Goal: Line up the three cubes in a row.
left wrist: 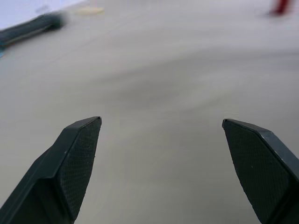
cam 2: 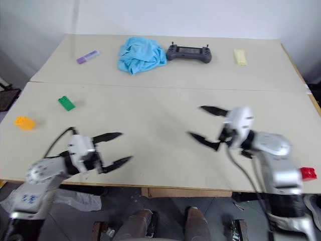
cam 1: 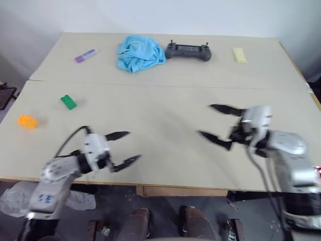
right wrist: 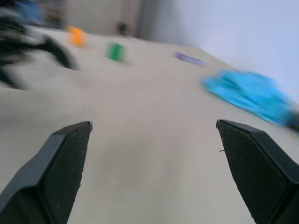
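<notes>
The landmark here is the crumpled light-blue cloth lying at the far middle of the pale beige table.

Furthest to the left of the cloth, and much nearer the front edge, sits the small orange-yellow studded plastic block, close to the table's left border. Just beyond it towards the cloth lies the small green studded plastic block, apart from the orange one. The short purple marker rests directly left of the cloth, near the far edge.

The left gripper hangs over the front of the table, well in front of the cloth and slightly to its left, its two black fingers spread wide with nothing between them.

Just right of the cloth lies a dark grey handheld controller, and further right a pale yellow flat piece.

The right gripper hovers in front of and to the right of the cloth, fingers wide apart and empty.

The small red studded plastic block sits furthest right from the cloth, at the table's front right edge beside the right arm.
</notes>
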You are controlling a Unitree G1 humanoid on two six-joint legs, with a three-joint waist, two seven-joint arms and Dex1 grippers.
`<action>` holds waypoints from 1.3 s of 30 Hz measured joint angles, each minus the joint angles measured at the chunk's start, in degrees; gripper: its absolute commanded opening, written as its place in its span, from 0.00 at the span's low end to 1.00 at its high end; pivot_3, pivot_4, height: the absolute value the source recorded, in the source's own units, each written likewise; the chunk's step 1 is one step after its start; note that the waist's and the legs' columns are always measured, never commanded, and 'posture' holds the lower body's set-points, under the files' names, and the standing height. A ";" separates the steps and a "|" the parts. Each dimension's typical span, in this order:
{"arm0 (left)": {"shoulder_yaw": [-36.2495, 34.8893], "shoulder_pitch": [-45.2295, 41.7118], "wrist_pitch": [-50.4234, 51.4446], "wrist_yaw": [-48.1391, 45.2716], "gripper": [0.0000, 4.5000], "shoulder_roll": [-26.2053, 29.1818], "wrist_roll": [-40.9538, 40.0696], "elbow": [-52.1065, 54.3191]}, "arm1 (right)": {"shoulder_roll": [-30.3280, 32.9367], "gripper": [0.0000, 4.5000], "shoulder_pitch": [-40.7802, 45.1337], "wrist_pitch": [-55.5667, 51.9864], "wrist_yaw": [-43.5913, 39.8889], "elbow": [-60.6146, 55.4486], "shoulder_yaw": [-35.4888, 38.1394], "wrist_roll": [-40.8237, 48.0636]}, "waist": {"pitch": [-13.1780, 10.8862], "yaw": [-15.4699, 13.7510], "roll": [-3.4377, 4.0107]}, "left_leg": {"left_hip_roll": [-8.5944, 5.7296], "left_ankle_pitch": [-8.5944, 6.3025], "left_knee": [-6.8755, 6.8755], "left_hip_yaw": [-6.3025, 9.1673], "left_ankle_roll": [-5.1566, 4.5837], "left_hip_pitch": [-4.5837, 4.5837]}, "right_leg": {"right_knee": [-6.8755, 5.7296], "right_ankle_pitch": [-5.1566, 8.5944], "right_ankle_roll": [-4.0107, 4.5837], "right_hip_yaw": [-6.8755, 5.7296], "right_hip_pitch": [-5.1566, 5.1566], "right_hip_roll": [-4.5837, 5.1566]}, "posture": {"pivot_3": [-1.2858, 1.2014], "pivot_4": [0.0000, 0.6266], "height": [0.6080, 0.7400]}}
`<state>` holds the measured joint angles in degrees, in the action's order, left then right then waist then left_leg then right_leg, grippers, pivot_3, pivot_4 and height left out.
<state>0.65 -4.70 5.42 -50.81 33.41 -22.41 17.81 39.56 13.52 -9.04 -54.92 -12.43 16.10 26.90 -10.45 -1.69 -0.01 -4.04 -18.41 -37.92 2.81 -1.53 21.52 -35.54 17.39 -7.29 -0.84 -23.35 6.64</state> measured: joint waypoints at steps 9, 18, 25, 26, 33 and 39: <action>12.10 -9.76 5.44 -1.28 0.97 -6.74 2.26 -2.01 | 3.36 1.00 -26.93 -3.68 6.02 2.06 34.76 0.63 | 0.02 0.22 -0.02 | 0.10 -0.01 0.03 -0.33 -0.04 -0.10 | 0.04 -0.03 -0.07 0.04 0.05 -0.15 | 0.52 0.24 1.00; 13.29 -11.65 7.06 -0.88 0.97 -8.62 3.21 -3.33 | -3.33 1.00 -43.57 -0.91 5.38 7.21 42.97 -0.26 | 0.18 0.91 0.25 | 0.24 -0.04 0.04 -0.52 -0.08 -0.37 | 0.14 -0.04 -0.08 0.70 0.20 -0.18 | 0.52 0.24 1.00; 12.82 -9.09 6.92 -0.02 0.97 -8.33 3.70 -2.41 | 10.92 1.00 -40.35 -19.24 7.70 -2.28 41.62 5.97 | 0.32 1.36 0.49 | 0.34 -0.05 0.00 -0.57 -0.07 -0.36 | 0.18 -0.06 -0.12 0.79 0.19 -0.23 | 0.52 0.24 1.00; 12.75 -8.62 6.73 -0.13 0.97 -8.06 3.70 -2.40 | 13.05 1.00 -40.82 -23.30 7.81 -3.57 41.65 6.89 | 0.31 1.02 0.47 | 0.38 -0.05 0.01 -0.51 -0.06 -0.31 | 0.23 -0.05 -0.11 0.74 0.19 -0.26 | 0.52 0.24 1.00; 10.58 -8.29 6.46 0.43 0.97 -7.73 3.72 -2.42 | 25.16 1.00 -42.95 -49.26 8.41 -9.41 41.10 9.97 | 0.29 -1.02 0.39 | 0.29 -0.11 -0.06 -0.37 -0.15 -0.17 | 0.50 -0.09 -0.18 0.61 0.27 -0.17 | 0.52 0.24 1.00; 11.50 -8.15 6.35 0.71 0.97 -8.62 3.97 -2.03 | 29.16 1.00 -36.88 -53.84 12.83 -5.25 35.86 4.12 | 0.26 -1.21 0.32 | 0.22 -0.13 -0.08 -0.37 -0.19 -0.15 | 0.58 -0.12 -0.23 0.57 0.30 -0.15 | 0.52 0.24 1.00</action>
<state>12.15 -12.85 11.77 -50.10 24.79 -18.44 15.78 68.72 -23.36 -62.88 -42.09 -17.67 51.96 31.02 -10.19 -2.90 0.31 -3.82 -18.55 -38.00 2.43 -1.71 21.38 -34.97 17.27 -7.52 -0.27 -23.05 6.49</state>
